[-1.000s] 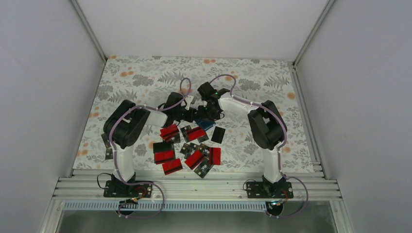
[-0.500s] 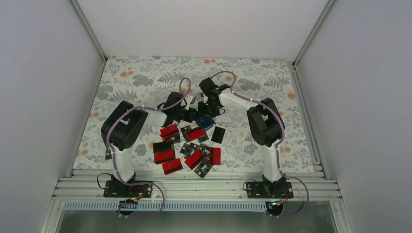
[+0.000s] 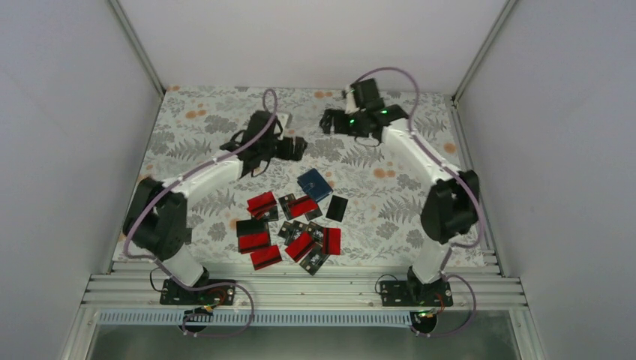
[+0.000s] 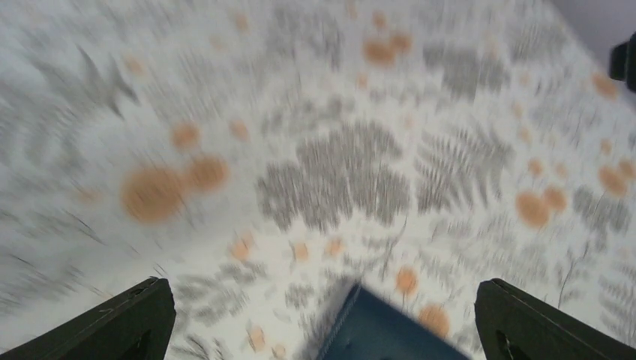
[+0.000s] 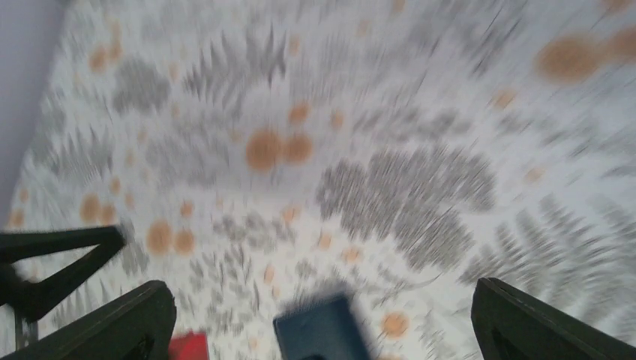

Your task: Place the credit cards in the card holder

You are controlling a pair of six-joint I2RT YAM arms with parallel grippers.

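Left gripper [image 3: 298, 147] and right gripper [image 3: 327, 121] hovered over the far table [image 3: 202, 120], fingers spread wide, empty. Holder [image 3: 314, 184] lay just behind the cards [image 3: 289, 229], touching neither gripper.

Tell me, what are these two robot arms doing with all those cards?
They are meant to put the credit cards into the blue card holder. Right now neither arm holds anything: the left fingers and right fingers are both wide open, up over the far part of the flowery table. The card holder lies on the table in the middle, and the cards lie scattered outside it, nearer the arms' bases.
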